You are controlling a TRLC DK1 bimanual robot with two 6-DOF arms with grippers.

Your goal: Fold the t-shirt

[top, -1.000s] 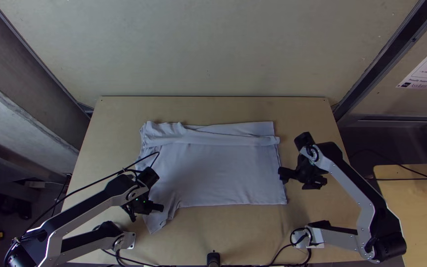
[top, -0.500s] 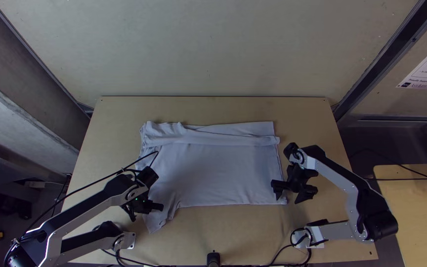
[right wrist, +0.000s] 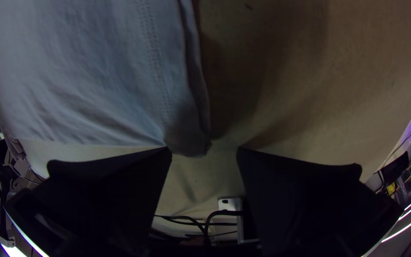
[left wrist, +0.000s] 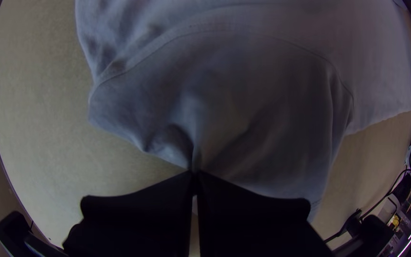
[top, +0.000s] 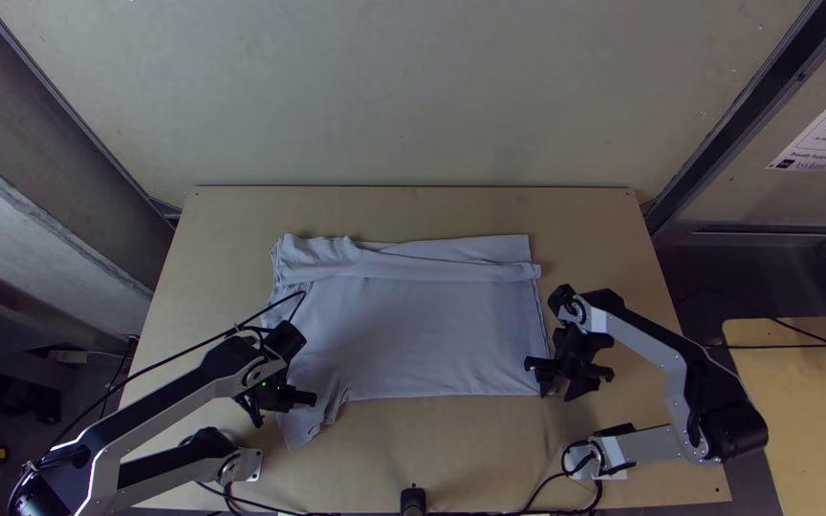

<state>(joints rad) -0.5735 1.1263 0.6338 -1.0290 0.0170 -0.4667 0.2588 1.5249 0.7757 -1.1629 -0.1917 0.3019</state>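
- My right gripper stands wide at the t-shirt's corner.
- My left gripper pinches the sleeve.
- I'm likely preparing a fold: next, close right, lift both.

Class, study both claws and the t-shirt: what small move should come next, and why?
Probably the right claw should close on the t-shirt's near right corner. Its fingers stand open with that corner at the gap between their tips, while the left claw is shut on gathered cloth near the shirt's other end, so closing would likely give two holds for a fold.
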